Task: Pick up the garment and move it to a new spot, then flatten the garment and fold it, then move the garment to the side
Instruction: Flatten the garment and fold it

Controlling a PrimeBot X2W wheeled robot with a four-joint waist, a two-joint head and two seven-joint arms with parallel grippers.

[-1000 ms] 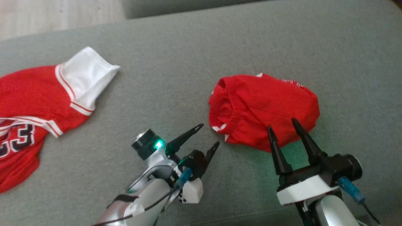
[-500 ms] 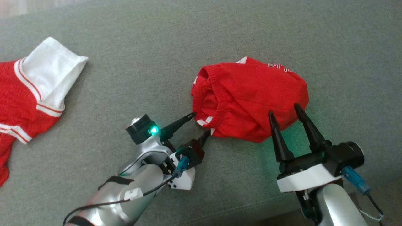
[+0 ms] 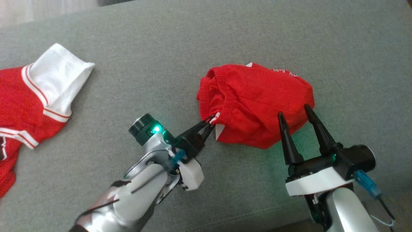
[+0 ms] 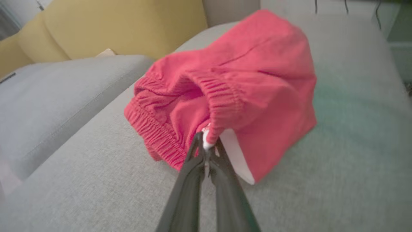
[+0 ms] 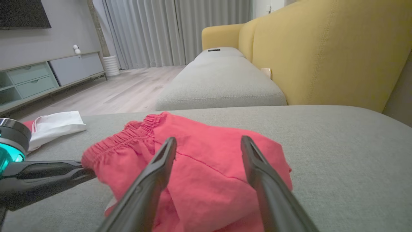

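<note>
Left gripper clamped on waistband corner of bunched red shorts, which lie on the grey sofa cushion just beyond its fingertips, long axis running across toward the right gripper. Right gripper's jaws apart, straddling the shorts' near edge; touching cloth or hovering, can't tell. Left arm owns the lift.

grey sofa seat | yellow backrest | grey curtains | wood floor

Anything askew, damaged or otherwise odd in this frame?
No damage. The red elastic-waist shorts lie bunched in a heap on the grey fabric cushion, not flat, and the left gripper pinches just a thin edge by the waistband, a slight hold.
</note>
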